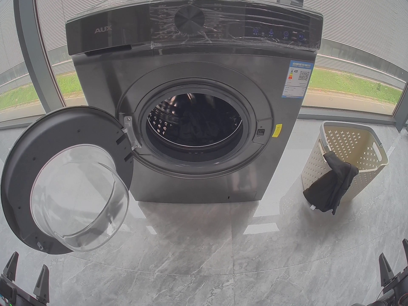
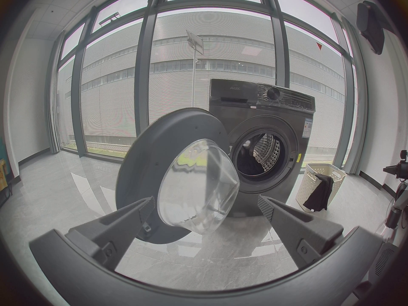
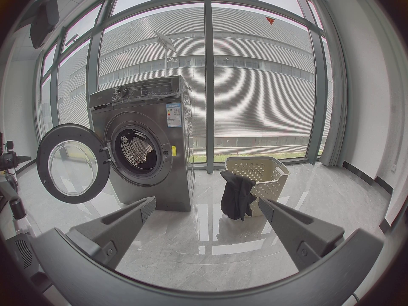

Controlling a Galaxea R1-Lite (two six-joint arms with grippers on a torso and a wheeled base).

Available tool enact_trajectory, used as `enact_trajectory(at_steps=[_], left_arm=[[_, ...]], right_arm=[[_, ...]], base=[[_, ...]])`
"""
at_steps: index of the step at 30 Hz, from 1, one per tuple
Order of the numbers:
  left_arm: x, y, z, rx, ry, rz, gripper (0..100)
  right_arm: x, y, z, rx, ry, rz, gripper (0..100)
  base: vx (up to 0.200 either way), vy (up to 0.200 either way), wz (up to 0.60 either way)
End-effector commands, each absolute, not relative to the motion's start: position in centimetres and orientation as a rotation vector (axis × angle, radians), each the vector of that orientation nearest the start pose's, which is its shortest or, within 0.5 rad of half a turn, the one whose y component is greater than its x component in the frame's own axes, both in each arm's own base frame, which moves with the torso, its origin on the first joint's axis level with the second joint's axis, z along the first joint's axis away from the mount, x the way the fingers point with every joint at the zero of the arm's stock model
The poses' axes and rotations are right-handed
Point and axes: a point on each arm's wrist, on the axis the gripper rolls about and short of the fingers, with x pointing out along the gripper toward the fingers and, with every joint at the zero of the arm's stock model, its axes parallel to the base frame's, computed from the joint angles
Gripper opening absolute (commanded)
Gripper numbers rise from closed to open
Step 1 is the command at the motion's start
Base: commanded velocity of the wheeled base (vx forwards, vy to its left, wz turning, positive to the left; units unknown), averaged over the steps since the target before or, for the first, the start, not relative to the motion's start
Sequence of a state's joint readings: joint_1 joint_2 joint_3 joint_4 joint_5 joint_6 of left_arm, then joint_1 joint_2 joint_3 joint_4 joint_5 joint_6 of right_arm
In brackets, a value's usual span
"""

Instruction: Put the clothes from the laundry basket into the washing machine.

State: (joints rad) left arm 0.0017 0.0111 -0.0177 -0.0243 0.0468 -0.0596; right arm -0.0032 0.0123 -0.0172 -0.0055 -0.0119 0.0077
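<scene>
Colours and patterns around the washing machine.
The machine is dark grey, with glossy black control panel, blue-and-white label and yellow sticker; door rim dark grey, glass clear. To its right, cream laundry basket with star-shaped perforations and black garment; floor pale grey, marble-veined.

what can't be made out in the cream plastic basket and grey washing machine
- Floor of the cream perforated plastic laundry basket: head view, hidden by its own wall; more clothes cannot be told.
- Drum of the grey front-loading washing machine: head view, too dark to tell cloth from shadow.
</scene>
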Motion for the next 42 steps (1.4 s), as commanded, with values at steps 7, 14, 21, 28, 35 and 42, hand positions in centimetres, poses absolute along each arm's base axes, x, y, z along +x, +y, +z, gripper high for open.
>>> enact_trajectory(at_steps=[7, 14, 21, 28, 35, 42], left_arm=[[-2.3, 0.11, 7.84, -0.057, -0.028, 0.05, 100], [-2.3, 0.11, 7.86, -0.057, -0.029, 0.05, 100], [-2.3, 0.1, 7.84, -0.059, -0.027, 0.048, 100], [-2.3, 0.1, 7.84, -0.059, -0.027, 0.048, 100], [-2.3, 0.1, 7.84, -0.06, -0.028, 0.048, 100], [-2.3, 0.11, 7.84, -0.059, -0.028, 0.05, 100]], right_arm=[[-2.23, -0.02, 7.62, 0.008, 0.0, -0.015, 100], [-2.23, -0.02, 7.62, 0.008, 0.0, -0.015, 100], [-2.23, -0.02, 7.62, 0.008, 0.0, -0.015, 100], [-2.23, -0.02, 7.62, 0.008, 0.0, -0.015, 100], [-2.23, -0.02, 7.62, 0.008, 0.0, -0.015, 100], [-2.23, -0.02, 7.62, 0.008, 0.0, -0.015, 100]], base=[[0.0, -0.2, 0.0], [0.0, -0.029, 0.0], [0.0, 0.0, 0.0], [0.0, 0.0, 0.0], [0.0, -0.171, 0.0], [0.0, -0.2, 0.0]])
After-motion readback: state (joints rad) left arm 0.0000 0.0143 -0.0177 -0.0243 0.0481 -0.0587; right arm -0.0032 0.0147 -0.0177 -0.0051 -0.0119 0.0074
